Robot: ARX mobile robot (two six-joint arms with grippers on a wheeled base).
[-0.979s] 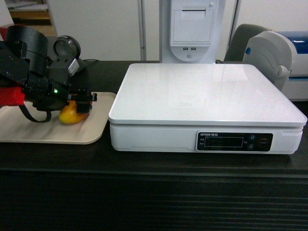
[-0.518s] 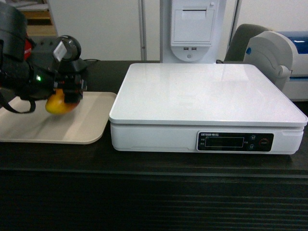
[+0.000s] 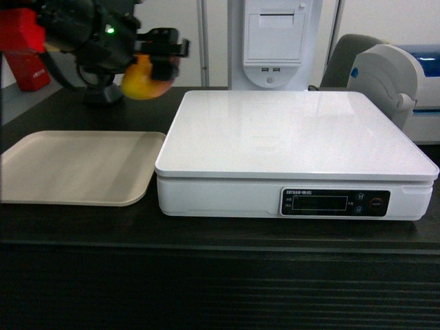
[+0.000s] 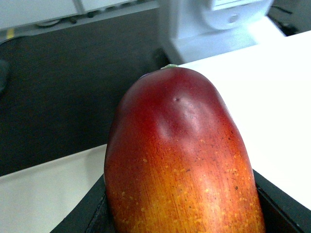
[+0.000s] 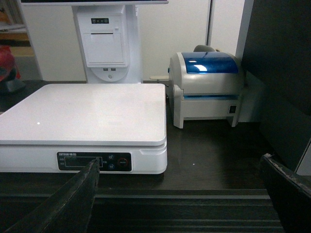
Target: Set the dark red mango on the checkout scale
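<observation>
My left gripper (image 3: 159,60) is shut on the dark red mango (image 3: 141,79) and holds it in the air just left of the scale's far left corner, above the checkout counter (image 3: 206,275). The left wrist view is filled by the mango (image 4: 180,155), red on top and orange lower down, wedged between the black fingers (image 4: 82,218). The white scale (image 3: 295,137) has a bare top and a dark display strip (image 3: 335,202). My right gripper (image 5: 180,194) is open and empty, low in front of the counter's ribbed front, with the scale (image 5: 87,111) ahead on its left.
A flat beige tray (image 3: 75,165) lies left of the scale. A white receipt printer post (image 3: 275,41) stands behind the scale. A grey label printer with a blue lid (image 5: 209,87) sits to its right.
The left gripper lifted the mango off the beige tray and carried it up and right, toward the scale's far left corner. The tray now holds nothing.
</observation>
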